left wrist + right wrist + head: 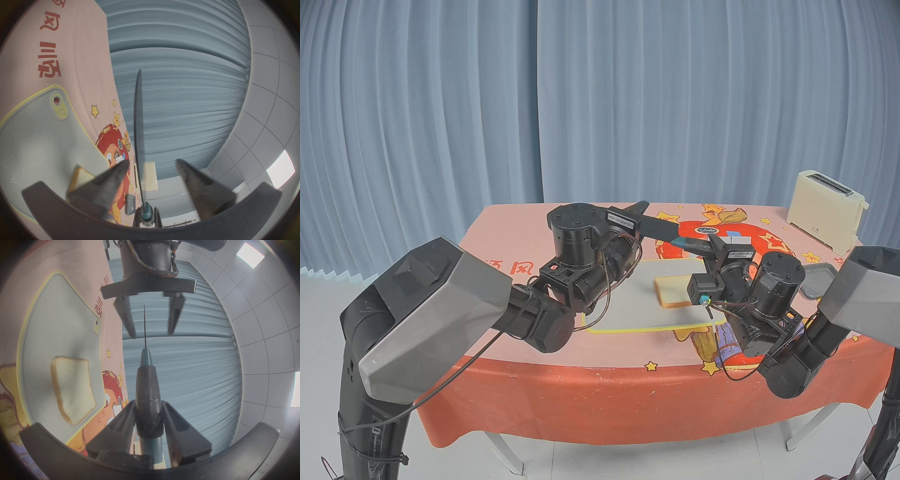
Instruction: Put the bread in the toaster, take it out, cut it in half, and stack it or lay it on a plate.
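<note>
The right gripper [148, 403] is clamped on the handle of the knife [146, 380]. In the wrist views its blade is a thin edge-on line between the wide-spread fingers of the left gripper [152, 162], and contact cannot be made out. The bread [674, 291] lies flat on the cutting board [625, 306] mid-table [506, 240], its right edge hidden behind the right wrist.

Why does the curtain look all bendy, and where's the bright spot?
Left wrist view: the lens bows the curtain into arcs; a ceiling light glares white. Right wrist view: same bowing, and a soft shadow lies on the cutting board beside the bread.
</note>
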